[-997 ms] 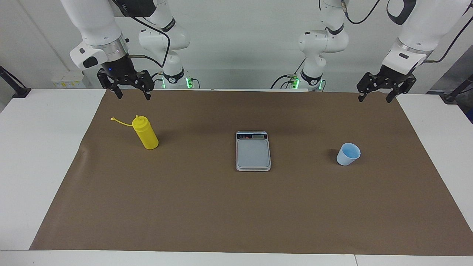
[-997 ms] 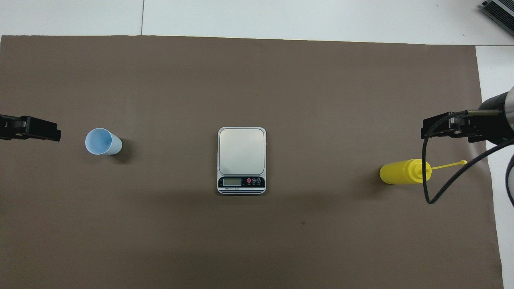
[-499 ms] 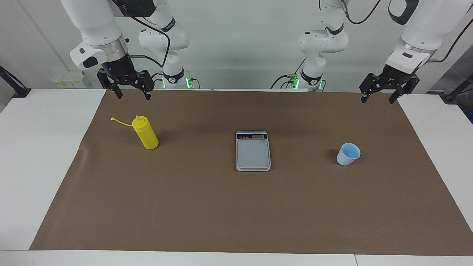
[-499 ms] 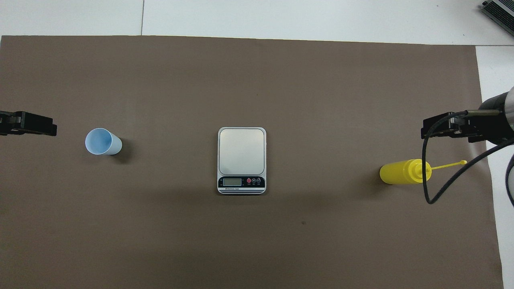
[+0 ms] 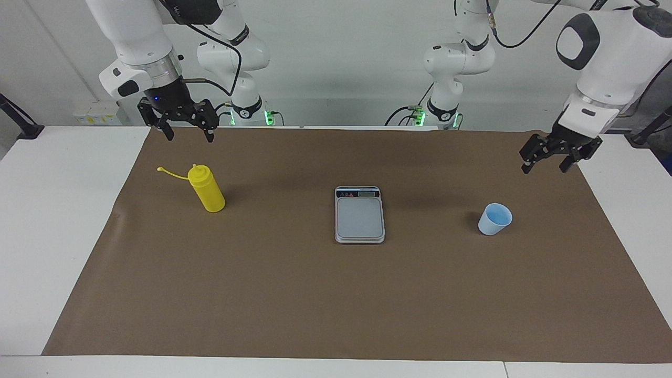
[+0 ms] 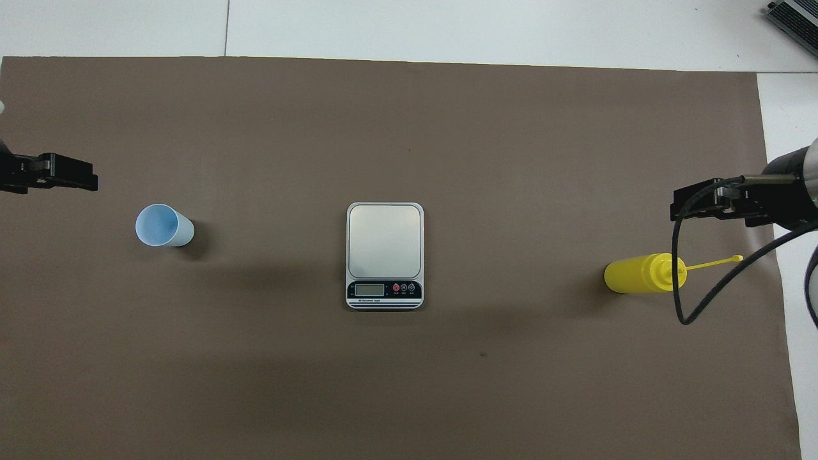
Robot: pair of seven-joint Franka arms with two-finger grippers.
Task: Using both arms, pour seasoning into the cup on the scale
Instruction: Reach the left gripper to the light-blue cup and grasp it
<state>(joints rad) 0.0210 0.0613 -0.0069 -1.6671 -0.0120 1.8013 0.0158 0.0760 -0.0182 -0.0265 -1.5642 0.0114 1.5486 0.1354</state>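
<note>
Matt brown sheet, plastic items, metal-look scale.
Brown cover [image 5: 294,294] looked matt, papery; bottle [image 5: 208,189] & cup [image 5: 494,219] smooth plastic; scale [image 5: 359,215] plate dull satin grey; arms [image 5: 136,37] glossy white.

a: where does the facing camera sit?
b: high across the desk [image 5: 31,220], looking back at both arm bases and the wall.
a: and the overhead one?
b: high above the robots' end, aimed steeply down and forward.
a: what do they share?
b: the brown mat [image 5: 336,294], seen half a turn apart.
</note>
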